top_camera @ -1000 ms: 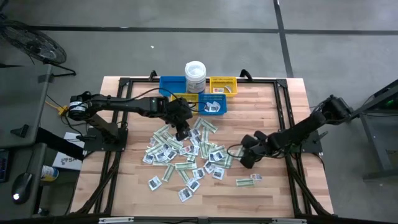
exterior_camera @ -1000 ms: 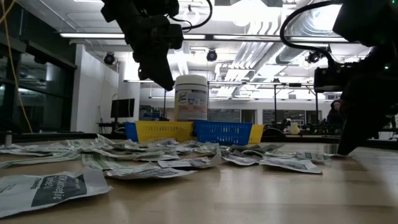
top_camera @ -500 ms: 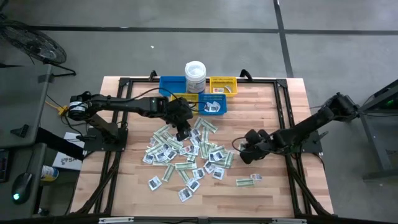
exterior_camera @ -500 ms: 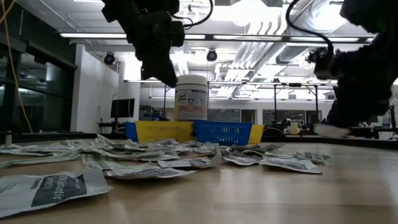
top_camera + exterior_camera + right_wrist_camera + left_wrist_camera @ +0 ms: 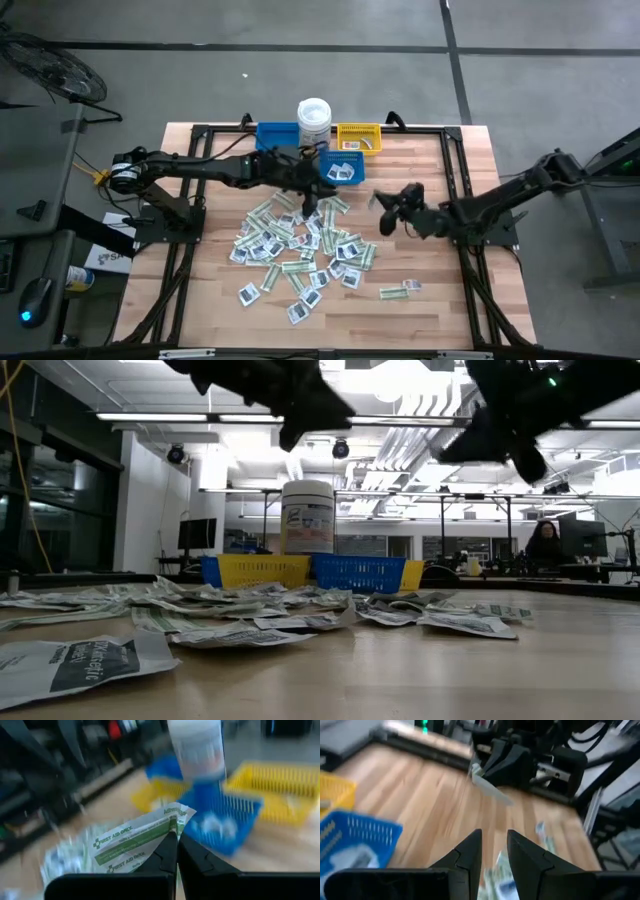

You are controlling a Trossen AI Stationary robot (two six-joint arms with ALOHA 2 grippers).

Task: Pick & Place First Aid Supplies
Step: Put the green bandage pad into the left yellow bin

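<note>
White tub [image 5: 314, 117] behind bins [image 5: 340, 168]

Even overhead light, blurred wrist cameras

Ceiling strip lights [image 5: 200, 417] glare behind the white tub [image 5: 307, 516], silhouetting both arms; wrist views smear with motion blur; shadows under the packets [image 5: 300, 245] stay soft.

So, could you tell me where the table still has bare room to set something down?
Bare wood lies along the table's right side, from the yellow bin toward the front corner, past one stray strip packet. The left edge beside the packet pile is also free. The middle is crowded with packets, and the back middle holds the bins and white tub.
</note>
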